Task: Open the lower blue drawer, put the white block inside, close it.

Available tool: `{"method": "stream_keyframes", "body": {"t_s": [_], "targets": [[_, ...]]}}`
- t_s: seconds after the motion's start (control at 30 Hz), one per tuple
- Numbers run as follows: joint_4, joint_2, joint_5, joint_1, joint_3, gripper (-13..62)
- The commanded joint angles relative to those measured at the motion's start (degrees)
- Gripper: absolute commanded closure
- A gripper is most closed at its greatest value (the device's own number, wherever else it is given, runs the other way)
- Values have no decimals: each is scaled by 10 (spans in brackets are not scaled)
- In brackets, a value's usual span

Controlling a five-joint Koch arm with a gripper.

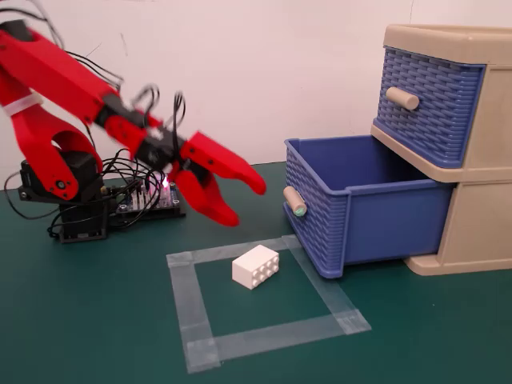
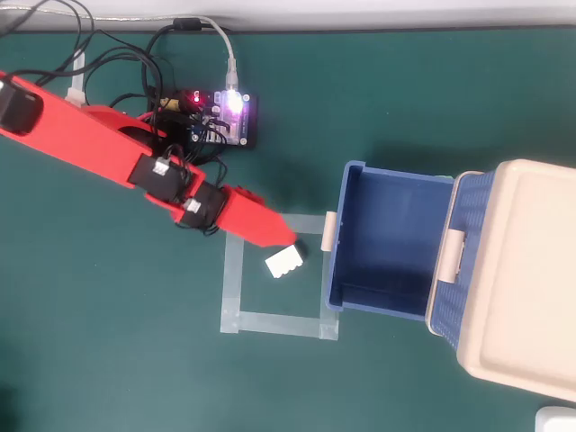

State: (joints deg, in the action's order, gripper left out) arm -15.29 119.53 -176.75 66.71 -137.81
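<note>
The white block (image 1: 256,266) lies studs to the front inside a square of clear tape (image 1: 185,305) on the green mat; it also shows in the overhead view (image 2: 284,262). The lower blue drawer (image 1: 376,224) is pulled out wide and looks empty inside, its green-tipped handle (image 1: 294,201) pointing at the tape square; from overhead its rim (image 2: 335,270) sits just right of the block. My red gripper (image 1: 245,204) is open and empty, hovering above and left of the block, jaws apart one over the other. In the overhead view its tip (image 2: 286,239) is just above the block.
The upper blue drawer (image 1: 428,100) with an all-beige handle (image 1: 402,98) is shut in the beige cabinet (image 1: 480,224). A lit controller board (image 2: 225,117) with tangled cables sits by the arm's base (image 1: 64,188) at the back left.
</note>
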Motion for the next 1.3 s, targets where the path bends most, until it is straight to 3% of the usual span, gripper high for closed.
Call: {"method": "stream_keyframes", "body": {"t_s": [0.0,0.13,0.4,0.77,1.27], "targets": [[-295,9,-40,-31,139,150],[-521,-143,-51,-105,360,152],[-525,-367,-130,-144,494,154],[-524,-460,-130,-136,575,153],[-532,-494,-132,-67,572,166]]}}
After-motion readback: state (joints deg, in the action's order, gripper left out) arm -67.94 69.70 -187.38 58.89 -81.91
